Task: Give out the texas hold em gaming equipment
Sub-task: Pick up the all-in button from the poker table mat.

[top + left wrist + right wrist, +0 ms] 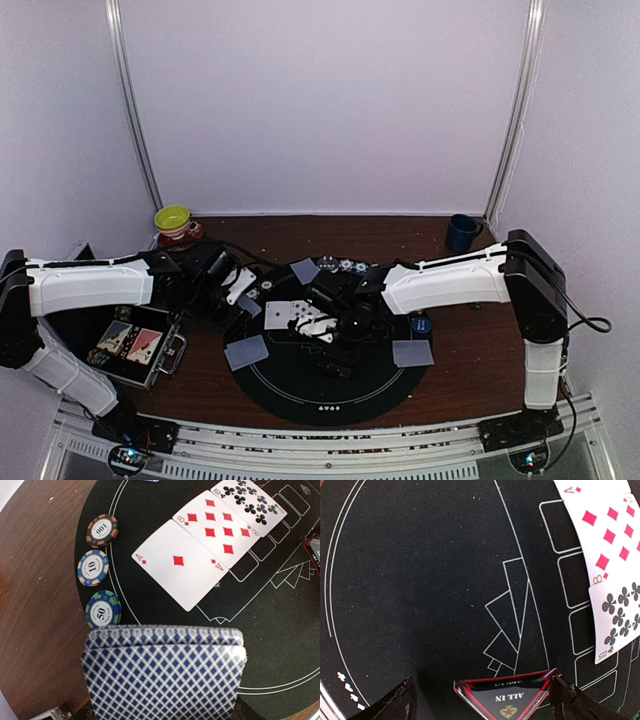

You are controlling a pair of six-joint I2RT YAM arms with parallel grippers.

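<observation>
My left gripper (238, 286) is shut on a deck of blue-diamond-backed cards (165, 675), which hides its fingers in the left wrist view, over the left edge of the black mat (300, 385). Just beyond the deck lie three chips marked 100 (102, 530), 10 (93, 567) and 50 (103, 610). Face up beside them are the ace of diamonds (180, 562), eight of diamonds (217, 522) and ten of clubs (247, 502). My right gripper (482, 682) is open at mid-mat. The red "ALL IN" triangle marker (507, 702) lies between its fingers, its corner against the right finger (572, 702).
Face-down cards lie on the mat at the left (247, 351), right (413, 352) and far side (304, 270), with chips (342, 265) nearby. A blue disc (420, 325) sits at the right edge of the mat. An open case (140, 345), a yellow-green bowl (173, 220) and a blue mug (461, 232) stand around.
</observation>
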